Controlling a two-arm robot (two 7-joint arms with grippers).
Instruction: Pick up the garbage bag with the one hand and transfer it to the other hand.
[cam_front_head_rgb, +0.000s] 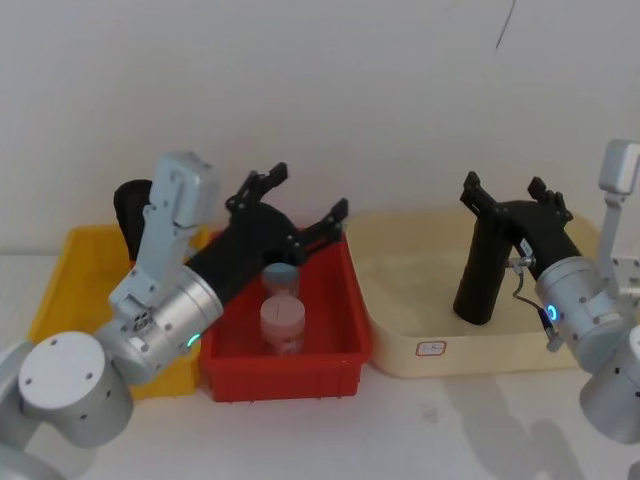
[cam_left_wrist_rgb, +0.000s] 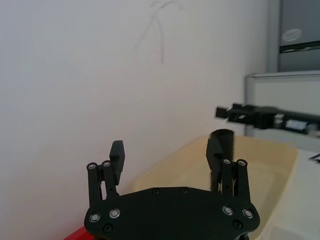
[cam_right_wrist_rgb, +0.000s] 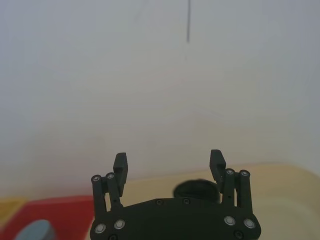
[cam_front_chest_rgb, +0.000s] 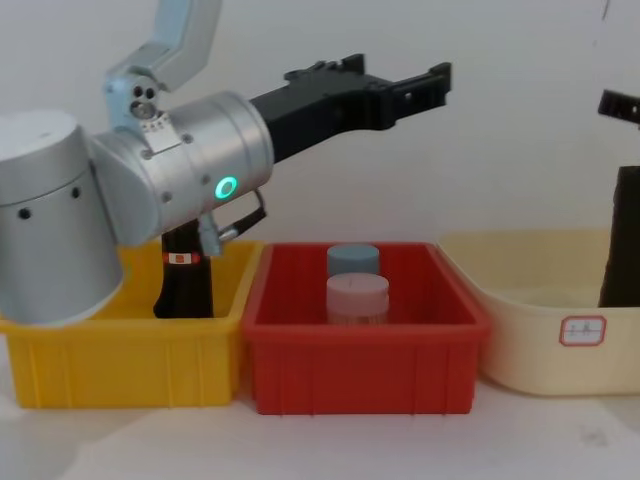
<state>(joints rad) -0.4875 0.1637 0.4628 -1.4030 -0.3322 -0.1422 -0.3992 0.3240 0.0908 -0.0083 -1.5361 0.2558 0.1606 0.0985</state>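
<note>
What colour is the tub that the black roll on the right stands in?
Pale cream. The tub shows best in the head view.

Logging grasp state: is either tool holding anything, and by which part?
Nothing is held. Left tool open over the red bin; right tool open above the upright garbage bag.

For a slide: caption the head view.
Left gripper open above the red bin; right gripper open over the garbage bag standing in the cream tub.

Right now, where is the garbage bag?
In the head view the garbage bag stands upright in the cream tub on the robot's right, next to the red bin, just below the open right claw.
</note>
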